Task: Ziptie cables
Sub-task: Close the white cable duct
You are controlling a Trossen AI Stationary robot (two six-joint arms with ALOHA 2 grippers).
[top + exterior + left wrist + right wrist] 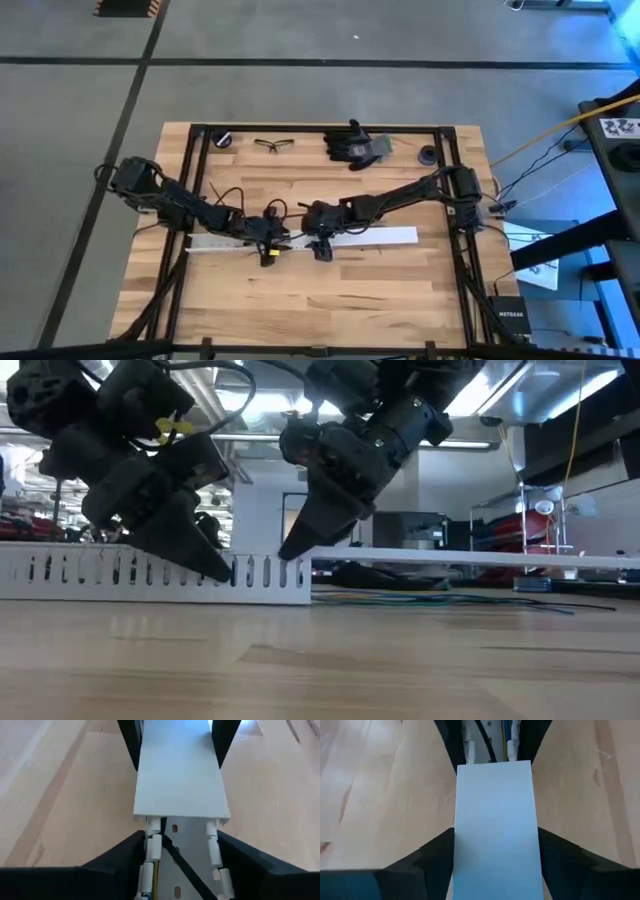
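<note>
- The cables (176, 857) lie inside a slotted white channel (150, 572), which stretches across the middle of the wooden table (330, 290). In the left wrist view a dark wire crosses the channel's open floor, with a yellow one along one wall.
- More thin wires (420, 598), greenish and dark, lie loose on the table beneath the jutting cover in the low view.
- A flat white cover (495, 820) sits along the channel, closing only its end and jutting out past it toward the right arm; the part toward the left arm is open, with its slotted teeth showing.
- The left gripper (182, 865) is down at the open part, one finger on each side of the channel. The fingers are spread as wide as the channel; I cannot tell whether they press on it.
- The right gripper (495, 855) is down at the covered part, next to the cover's end, its fingers straddling the cover. Whether they squeeze it I cannot tell.
- In the low view the two grippers point down just beside each other, tips near the channel's end.
- At the far edge of the table lie black gloves (352, 145), a pair of glasses (273, 145) and a dark roll (223, 140).
</note>
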